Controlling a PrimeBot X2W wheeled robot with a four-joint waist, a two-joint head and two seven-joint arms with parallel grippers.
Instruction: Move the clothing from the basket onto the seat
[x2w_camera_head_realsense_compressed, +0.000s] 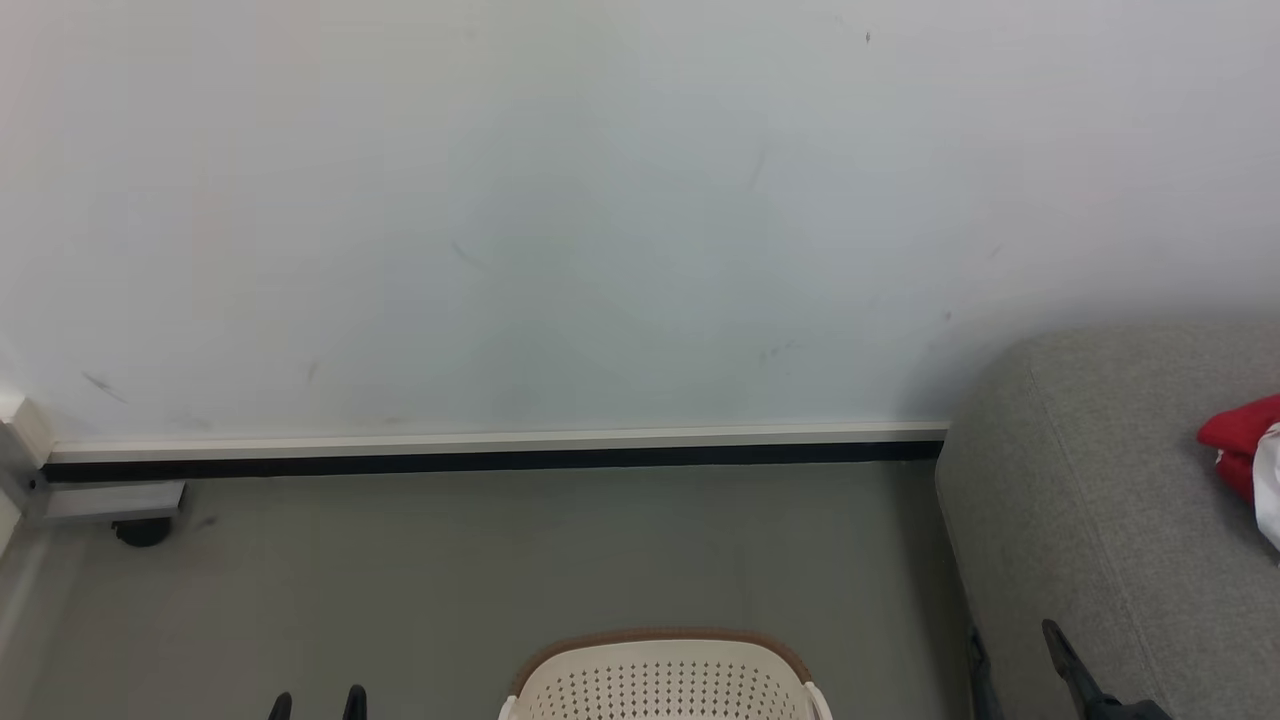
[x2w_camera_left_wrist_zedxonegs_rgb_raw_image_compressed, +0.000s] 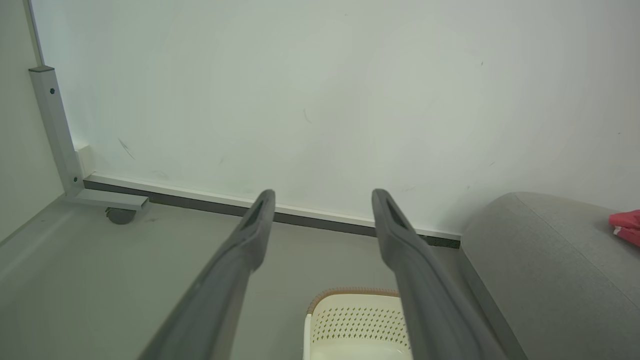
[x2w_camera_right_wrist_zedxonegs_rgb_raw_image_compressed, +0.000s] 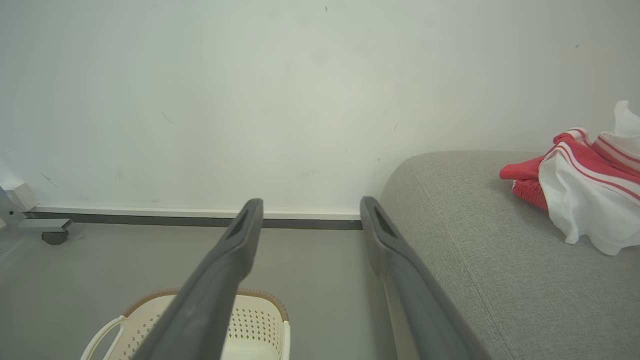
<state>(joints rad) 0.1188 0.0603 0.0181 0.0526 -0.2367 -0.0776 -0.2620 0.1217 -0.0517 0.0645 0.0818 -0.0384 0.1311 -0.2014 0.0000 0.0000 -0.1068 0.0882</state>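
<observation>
On seat (x2w_camera_right_wrist_zedxonegs_rgb_raw_image_compressed: 500, 280), clothing (x2w_camera_right_wrist_zedxonegs_rgb_raw_image_compressed: 575, 185) heaped, well apart from basket (x2w_camera_head_realsense_compressed: 660, 680) on floor.
Placing step judged done; left gripper (x2w_camera_left_wrist_zedxonegs_rgb_raw_image_compressed: 322, 196) and right gripper (x2w_camera_right_wrist_zedxonegs_rgb_raw_image_compressed: 307, 202) splayed, empty. Next: confirm basket empty, then withdraw.

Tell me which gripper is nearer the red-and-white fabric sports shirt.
Right. The right gripper hovers at the grey upholstered sofa cushion's edge, the shirt lying on it; the left gripper is across the oval cream plastic basket, farther left.
</observation>
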